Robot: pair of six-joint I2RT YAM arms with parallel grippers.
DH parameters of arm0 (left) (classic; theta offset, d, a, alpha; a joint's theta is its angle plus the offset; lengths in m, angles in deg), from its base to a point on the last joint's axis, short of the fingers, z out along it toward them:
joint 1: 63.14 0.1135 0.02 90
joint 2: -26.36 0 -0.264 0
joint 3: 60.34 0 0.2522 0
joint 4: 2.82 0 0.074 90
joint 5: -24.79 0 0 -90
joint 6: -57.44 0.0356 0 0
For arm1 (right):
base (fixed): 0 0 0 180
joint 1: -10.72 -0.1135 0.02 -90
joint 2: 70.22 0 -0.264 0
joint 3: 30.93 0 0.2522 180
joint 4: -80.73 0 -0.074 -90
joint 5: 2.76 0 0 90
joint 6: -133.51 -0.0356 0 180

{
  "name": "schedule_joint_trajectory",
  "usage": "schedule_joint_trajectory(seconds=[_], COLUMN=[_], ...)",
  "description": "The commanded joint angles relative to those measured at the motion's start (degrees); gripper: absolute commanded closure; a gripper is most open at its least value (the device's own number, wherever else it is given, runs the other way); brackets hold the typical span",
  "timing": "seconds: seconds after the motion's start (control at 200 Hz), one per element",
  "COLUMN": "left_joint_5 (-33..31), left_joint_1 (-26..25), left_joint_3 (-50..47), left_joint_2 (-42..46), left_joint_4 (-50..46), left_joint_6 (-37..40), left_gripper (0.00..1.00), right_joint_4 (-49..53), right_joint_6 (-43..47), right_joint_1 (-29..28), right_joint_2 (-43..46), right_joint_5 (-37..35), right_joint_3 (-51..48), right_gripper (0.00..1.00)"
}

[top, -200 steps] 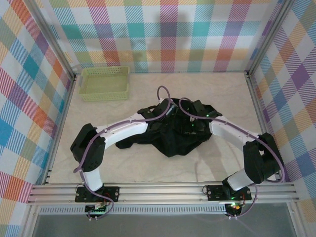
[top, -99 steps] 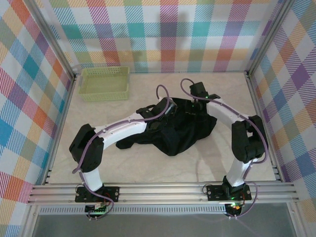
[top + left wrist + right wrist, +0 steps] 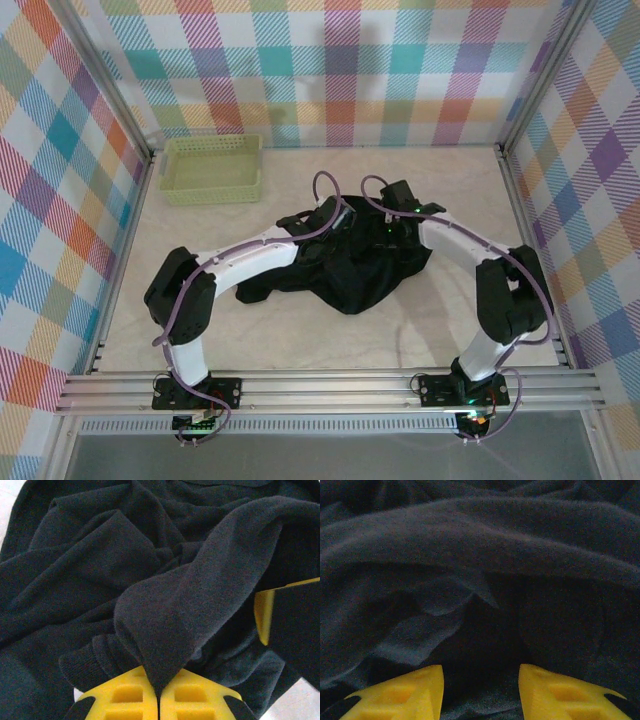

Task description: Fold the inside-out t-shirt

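Plaid walls all round, pale desk (image 3: 300,340) underneath. Top cam: the inside-out t-shirt (image 3: 350,275) is a crumpled black heap well to the right of the green basket (image 3: 213,168), a bit closer to the arm bases, nowhere near flat. Left wrist cam: my left hand (image 3: 159,692) is clenched on a ridge of the cloth. Right wrist cam: the right hand (image 3: 480,680) is released, fingers apart just over the fabric, grasping nothing. I'd say folding hasn't really started. Spreading it out and every fold are left.

One t-shirt (image 3: 350,288); one basket (image 3: 212,192); two arms (image 3: 250,256) (image 3: 456,240).
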Motion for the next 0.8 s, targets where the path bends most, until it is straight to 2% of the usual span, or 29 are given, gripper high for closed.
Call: schedule_joint_trajectory(seconds=[0.0, 0.115, 0.205, 0.395, 0.685, 0.8], left_joint_5=[1.0, 0.7, 0.5, -0.2, -0.4, -1.0], left_joint_1=[0.4, 0.5, 0.5, 0.6, 2.7, 3.0], left_joint_3=[1.5, 1.1, 0.9, 1.1, 4.7, 6.9], left_joint_2=[0.0, 0.5, 0.8, 0.5, -1.8, -4.1], left_joint_4=[0.0, -0.1, 0.0, -0.7, -4.6, -6.8], left_joint_6=[-0.6, -0.5, -0.5, -0.5, -1.0, -0.3], left_gripper=[0.95, 0.94, 0.94, 0.94, 0.90, 0.78], right_joint_4=[4.6, 6.9, 7.2, 3.0, -2.6, -2.4], right_joint_6=[-1.7, -3.0, -3.3, -1.0, -0.2, -1.5], right_joint_1=[0.3, 0.4, 0.4, 0.1, -0.5, -0.6], right_joint_2=[-4.7, -8.6, -10.1, -4.5, 18.1, 25.5], right_joint_5=[-8.6, -11.7, -11.2, -5.8, 10.9, 12.7], right_joint_3=[2.7, 5.3, 5.9, 2.1, -8.1, -12.7], right_gripper=[0.49, 0.50, 0.62, 1.00, 1.00, 1.00])
